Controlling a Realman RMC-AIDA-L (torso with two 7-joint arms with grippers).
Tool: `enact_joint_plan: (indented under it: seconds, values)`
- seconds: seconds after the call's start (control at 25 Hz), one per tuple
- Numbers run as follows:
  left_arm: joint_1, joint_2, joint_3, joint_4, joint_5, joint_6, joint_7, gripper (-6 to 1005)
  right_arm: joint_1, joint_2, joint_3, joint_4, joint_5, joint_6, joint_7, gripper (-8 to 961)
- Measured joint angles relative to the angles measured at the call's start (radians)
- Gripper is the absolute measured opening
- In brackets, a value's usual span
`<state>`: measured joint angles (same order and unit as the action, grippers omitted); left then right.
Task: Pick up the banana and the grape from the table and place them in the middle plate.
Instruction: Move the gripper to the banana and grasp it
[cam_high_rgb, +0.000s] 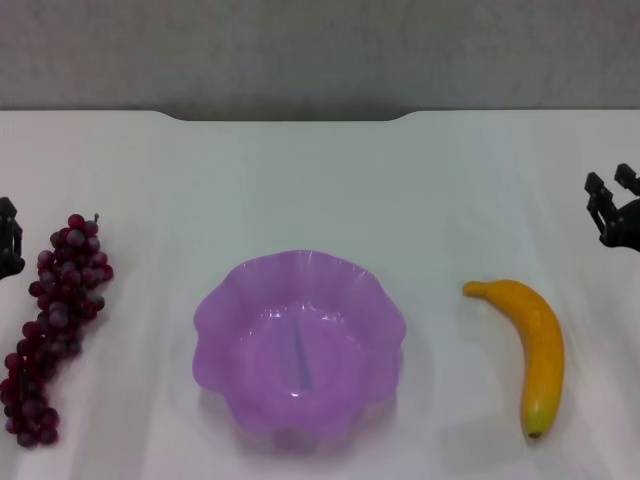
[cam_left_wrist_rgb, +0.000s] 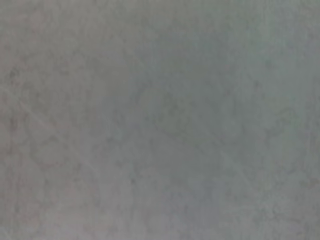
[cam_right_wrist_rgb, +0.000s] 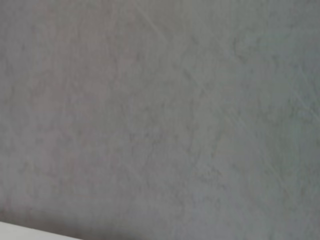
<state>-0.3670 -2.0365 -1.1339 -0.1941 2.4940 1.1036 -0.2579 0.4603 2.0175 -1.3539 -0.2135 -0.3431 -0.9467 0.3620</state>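
Note:
In the head view the banana (cam_high_rgb: 538, 350) lies on the white table (cam_high_rgb: 320, 180) at the right, its greenish tip toward the near edge. The grape bunch (cam_high_rgb: 55, 320) lies at the left, stem pointing away. The purple scalloped plate (cam_high_rgb: 215, 335) stands between them with nothing in it. My left gripper (cam_high_rgb: 8, 238) is at the left edge, just beyond the top of the grape bunch, not touching it. My right gripper (cam_high_rgb: 613, 190) is at the right edge, beyond and to the right of the banana, open and holding nothing. Both wrist views show a grey surface.
The table's far edge has a notch (cam_high_rgb: 290, 116) in front of a grey wall (cam_high_rgb: 320, 50). A sliver of white table (cam_right_wrist_rgb: 20, 234) shows in a corner of the right wrist view.

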Motion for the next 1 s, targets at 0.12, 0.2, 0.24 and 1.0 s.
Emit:
enact_joint_plan:
  seconds: [0.12,0.2,0.24,1.0]
  values:
    - [-0.008,-0.001,-0.001,-0.001,-0.013,-0.023,0.003,313,0.008,-0.001,-0.001,0.000,0.001,0.015,0.028,358]
    - [-0.010,-0.001,-0.001,-0.001,-0.016,-0.035,0.003,385,0.014,-0.001,-0.001,0.000,0.001,0.038,0.064,451]
    - [-0.017,-0.001,-0.005,-0.006,-0.033,-0.080,-0.001,420,0.018,-0.002,-0.002,0.000,0.001,0.051,0.092,501]
    - [-0.003,0.000,0.003,-0.008,-0.035,-0.115,0.047,880,0.007,-0.003,-0.162,0.015,-0.011,0.078,0.268,883]
